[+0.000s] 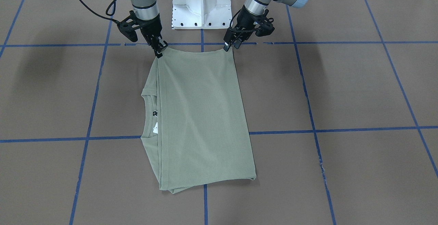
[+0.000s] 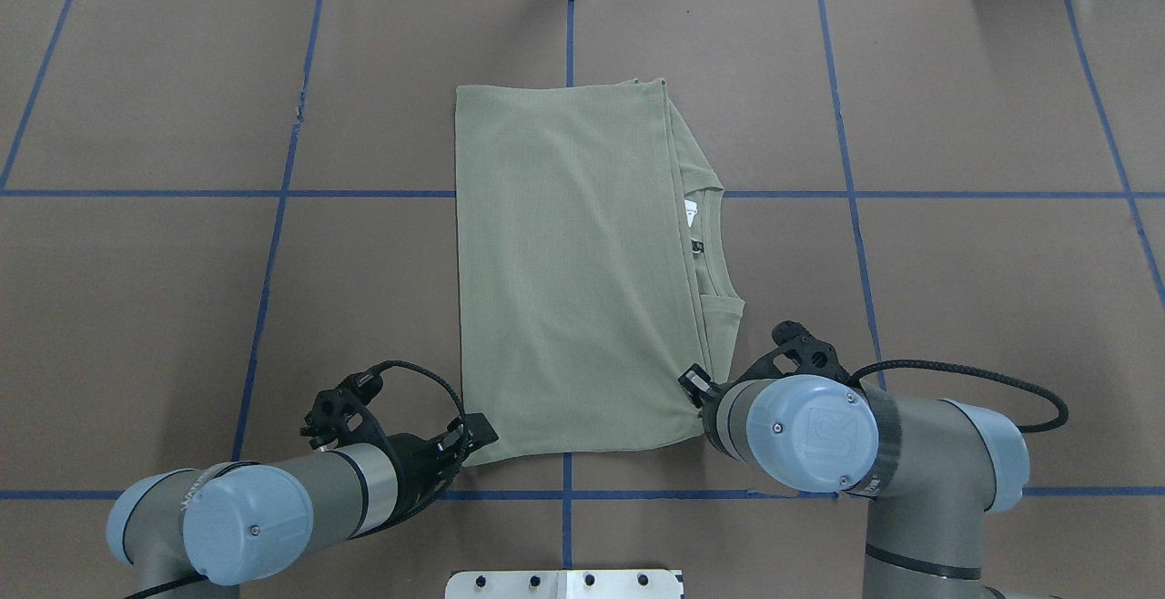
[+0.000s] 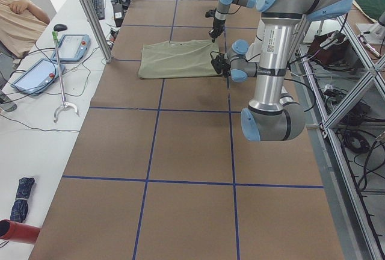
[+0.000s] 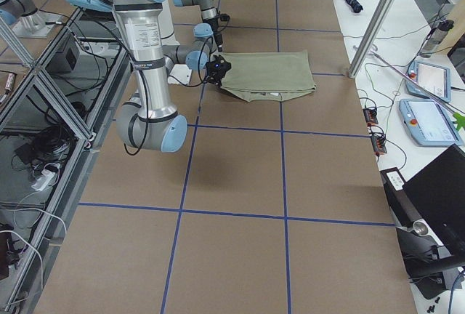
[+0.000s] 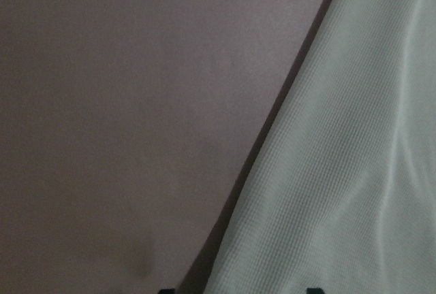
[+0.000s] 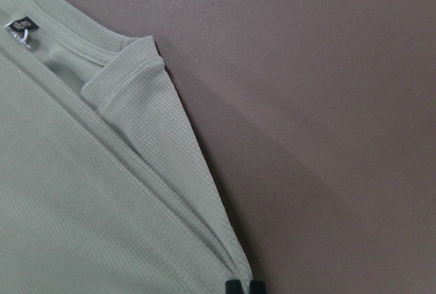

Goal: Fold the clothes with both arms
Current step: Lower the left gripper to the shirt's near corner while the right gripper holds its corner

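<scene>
The shirt (image 2: pixel 564 271), pale sage-green knit, lies flat on the brown tabletop (image 2: pixel 956 289) at its middle, directly in front of the white pedestal (image 1: pixel 201 6). It is folded into a long rectangle with its long axis running away from the robot. The ribbed neck (image 2: pixel 705 244) protrudes from under the top layer along the edge on the robot's right, with a small dark label (image 6: pixel 20 25) and a white hang tag (image 2: pixel 690 212) visible inside it. Both arms are lowered to the shirt's edge nearest the robot, one at each corner. The right hand (image 2: pixel 694 384) is at the corner on the neck side. In the right wrist view its fingertips (image 6: pixel 234 286) are pressed together on the layered hem, pinching the shirt. The left hand (image 2: pixel 475 435) is at the opposite near corner. In the left wrist view its two fingertips (image 5: pixel 167 289) show well apart at the bottom edge of the picture, one over bare tabletop and the other over cloth, so this hand is spread astride the shirt's side edge. Blue tape lines (image 2: pixel 273 244) divide the tabletop into squares, and the shirt lies across several of them.
</scene>
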Action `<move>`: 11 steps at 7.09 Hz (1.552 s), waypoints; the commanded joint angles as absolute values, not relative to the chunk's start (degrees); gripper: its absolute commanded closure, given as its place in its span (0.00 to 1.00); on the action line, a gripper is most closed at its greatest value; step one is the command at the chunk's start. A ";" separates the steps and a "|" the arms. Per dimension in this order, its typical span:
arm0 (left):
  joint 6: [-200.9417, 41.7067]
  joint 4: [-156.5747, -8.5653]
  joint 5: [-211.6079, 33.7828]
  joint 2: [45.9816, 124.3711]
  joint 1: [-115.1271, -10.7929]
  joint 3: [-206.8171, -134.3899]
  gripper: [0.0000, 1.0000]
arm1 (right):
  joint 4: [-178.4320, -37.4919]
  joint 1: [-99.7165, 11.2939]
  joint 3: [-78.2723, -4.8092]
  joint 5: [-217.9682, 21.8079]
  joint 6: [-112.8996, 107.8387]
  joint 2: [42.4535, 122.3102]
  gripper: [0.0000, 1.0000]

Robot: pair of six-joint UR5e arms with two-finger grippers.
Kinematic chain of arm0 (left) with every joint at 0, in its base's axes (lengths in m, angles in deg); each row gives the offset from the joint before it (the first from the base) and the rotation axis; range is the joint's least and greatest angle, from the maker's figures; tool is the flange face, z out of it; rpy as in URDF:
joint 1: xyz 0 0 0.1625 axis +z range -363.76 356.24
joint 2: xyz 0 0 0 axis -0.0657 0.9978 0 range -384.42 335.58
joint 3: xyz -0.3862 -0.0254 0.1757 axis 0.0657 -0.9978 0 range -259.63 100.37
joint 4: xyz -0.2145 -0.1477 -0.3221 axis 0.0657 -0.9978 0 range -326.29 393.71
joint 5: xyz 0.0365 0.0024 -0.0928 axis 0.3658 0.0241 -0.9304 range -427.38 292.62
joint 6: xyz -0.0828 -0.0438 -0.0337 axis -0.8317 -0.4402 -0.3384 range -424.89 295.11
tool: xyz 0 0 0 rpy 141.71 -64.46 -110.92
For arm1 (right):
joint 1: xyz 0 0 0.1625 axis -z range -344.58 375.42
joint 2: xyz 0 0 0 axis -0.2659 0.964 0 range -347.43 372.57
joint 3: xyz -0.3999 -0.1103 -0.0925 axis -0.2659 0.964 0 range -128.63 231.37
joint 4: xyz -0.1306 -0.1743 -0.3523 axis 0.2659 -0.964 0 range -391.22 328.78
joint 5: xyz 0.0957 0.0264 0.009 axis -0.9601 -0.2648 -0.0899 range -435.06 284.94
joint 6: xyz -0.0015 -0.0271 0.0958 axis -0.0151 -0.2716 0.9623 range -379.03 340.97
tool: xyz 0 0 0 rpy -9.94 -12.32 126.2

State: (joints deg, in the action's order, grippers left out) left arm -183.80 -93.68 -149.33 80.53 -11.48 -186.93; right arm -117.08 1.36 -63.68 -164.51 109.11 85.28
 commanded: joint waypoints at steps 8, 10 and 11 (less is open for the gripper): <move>-183.80 -91.62 -149.29 80.79 -11.67 -187.56 1.00 | -117.08 1.36 -64.12 -164.44 109.20 85.26 1.00; -183.89 -91.53 -149.29 76.51 -11.76 -194.98 1.00 | -117.17 2.05 -66.30 -165.14 109.20 85.43 1.00; -184.67 -90.06 -149.29 75.61 -10.98 -197.82 1.00 | -117.09 3.37 -68.93 -165.67 109.29 87.35 1.00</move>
